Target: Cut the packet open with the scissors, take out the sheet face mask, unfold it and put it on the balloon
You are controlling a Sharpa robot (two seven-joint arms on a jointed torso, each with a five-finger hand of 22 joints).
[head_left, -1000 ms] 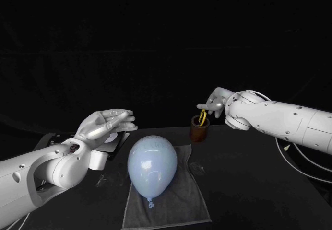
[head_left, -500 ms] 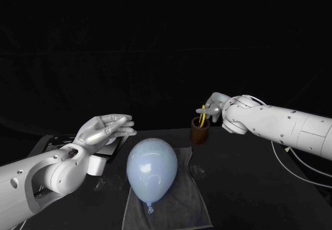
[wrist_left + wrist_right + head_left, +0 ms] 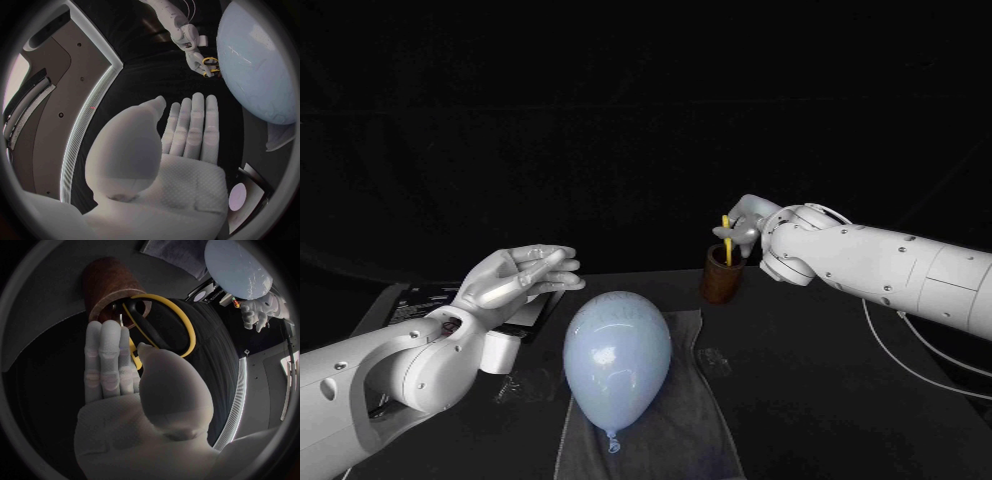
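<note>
Yellow scissors (image 3: 726,226): they stand blades-down in the brown cup (image 3: 720,283) at the back of the table (image 3: 848,400), just right of centre, with the handles up.
Right hand (image 3: 741,232): it is at the handles, fingers straight and side by side, thumb a little off them. I cannot tell whether it pinches a loop yet.
Left hand (image 3: 519,275): it is raised to the left of the balloon, palm bare and holding nothing.
Balloon (image 3: 617,345): it lies on the grey towel (image 3: 687,335) mid-table, knot toward the robot, with no mask on it.
Packet (image 3: 240,195): this is likely the dark flat thing with a pale round patch, below the left hand and just beside the balloon. It looks uncut.
Step in hand: fetching the scissors, the very start of the task.
Doing it well: get the thumb into one loop and the fingers into the other before lifting. Then draw straight up so the blades clear the rim. The narrow cup looks easy to tip or drag along.
Right wrist view adds: the loops (image 3: 189,322) sit just past the fingertips, and the dark shanks drop into the cup's mouth. The head view gives just a thin yellow strip there.
Left wrist view adds: the palm is flat with the fingers straight, where the head view makes the hand look curled.
Head view adds: the whole layout, with the cup well apart from the packet.
</note>
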